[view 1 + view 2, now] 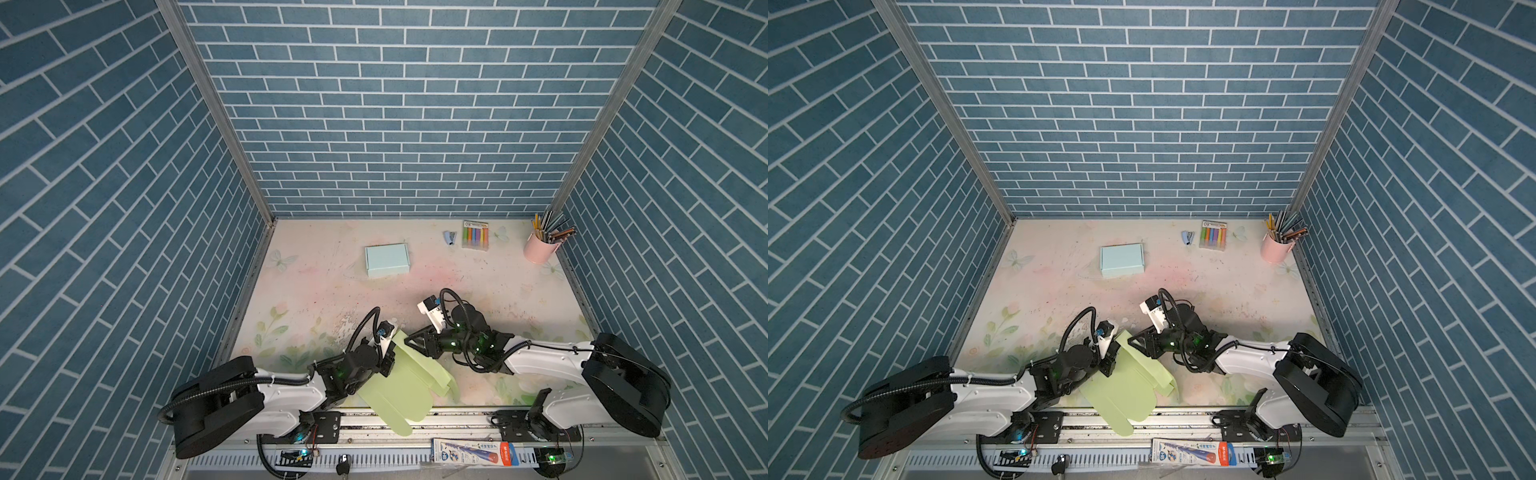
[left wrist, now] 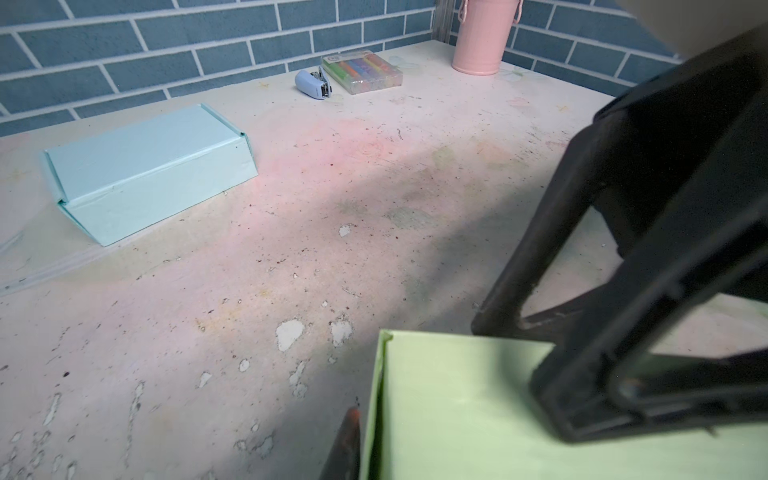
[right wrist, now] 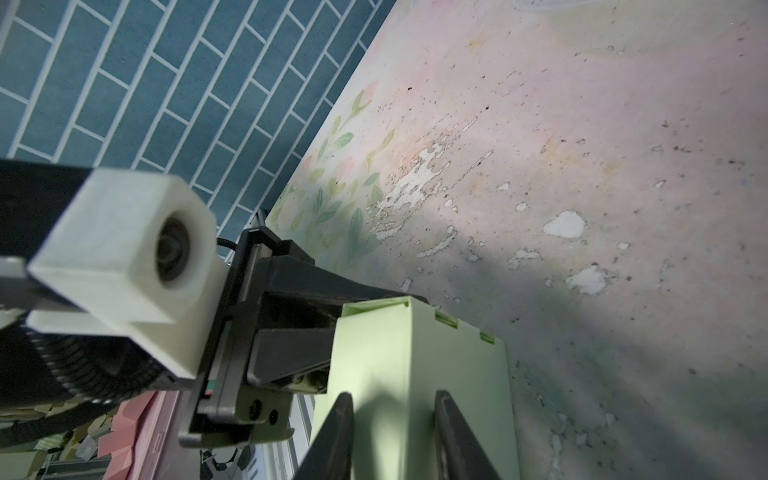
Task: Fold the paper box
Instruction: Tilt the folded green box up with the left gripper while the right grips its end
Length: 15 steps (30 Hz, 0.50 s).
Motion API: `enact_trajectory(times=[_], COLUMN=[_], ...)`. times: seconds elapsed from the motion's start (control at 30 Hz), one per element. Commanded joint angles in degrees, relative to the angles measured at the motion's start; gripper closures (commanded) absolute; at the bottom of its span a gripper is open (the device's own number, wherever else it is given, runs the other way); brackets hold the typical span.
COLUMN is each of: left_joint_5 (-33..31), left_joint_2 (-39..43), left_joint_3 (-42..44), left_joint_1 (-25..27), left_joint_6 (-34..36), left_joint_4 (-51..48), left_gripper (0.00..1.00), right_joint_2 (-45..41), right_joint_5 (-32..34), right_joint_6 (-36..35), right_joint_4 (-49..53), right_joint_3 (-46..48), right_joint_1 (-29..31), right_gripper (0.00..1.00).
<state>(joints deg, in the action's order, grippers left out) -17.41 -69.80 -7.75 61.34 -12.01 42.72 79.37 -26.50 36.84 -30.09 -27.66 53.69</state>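
The paper box (image 1: 399, 386) (image 1: 1125, 386) is a light green cut sheet, partly folded, at the table's front centre, and its lower flaps hang over the front rail. My left gripper (image 1: 387, 360) (image 1: 1108, 360) is shut on its left edge; one orange-tipped fingertip (image 2: 348, 436) shows against the raised green wall (image 2: 457, 415). My right gripper (image 1: 408, 340) (image 1: 1130, 338) (image 3: 395, 399) reaches in from the right. Its jaws stand apart, straddling a folded ridge of the green panel (image 3: 415, 353) near the top corner.
A finished light blue box (image 1: 387, 259) (image 2: 145, 166) lies at the back left. A small stapler (image 1: 449, 237), a marker pack (image 1: 475, 235) and a pink pencil cup (image 1: 540, 247) stand along the back right. A pencil carton (image 1: 473, 452) lies on the front rail.
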Motion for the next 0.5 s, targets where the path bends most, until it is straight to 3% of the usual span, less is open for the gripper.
enact_trajectory(times=[0.0, 0.2, 0.47], left_joint_5=[-3.64, -4.89, -5.03], left_joint_2=[0.84, 1.78, 0.15], left_joint_3=[1.22, 2.04, 2.9], left_joint_1=[0.22, 0.58, 1.06], left_joint_6=[-0.9, -0.22, -0.12], left_joint_4=[1.82, 2.72, 4.07], left_gripper=[0.84, 0.9, 0.82], right_joint_2=[-0.79, -0.29, 0.99], right_joint_5=[0.28, -0.35, 0.33], right_joint_6=[1.81, 3.85, 5.52], right_joint_4=[-0.4, -3.33, -6.18], right_joint_3=[1.08, 1.06, 1.61], right_joint_1=[0.67, 1.9, 2.56], right_gripper=[0.69, 0.69, 0.71])
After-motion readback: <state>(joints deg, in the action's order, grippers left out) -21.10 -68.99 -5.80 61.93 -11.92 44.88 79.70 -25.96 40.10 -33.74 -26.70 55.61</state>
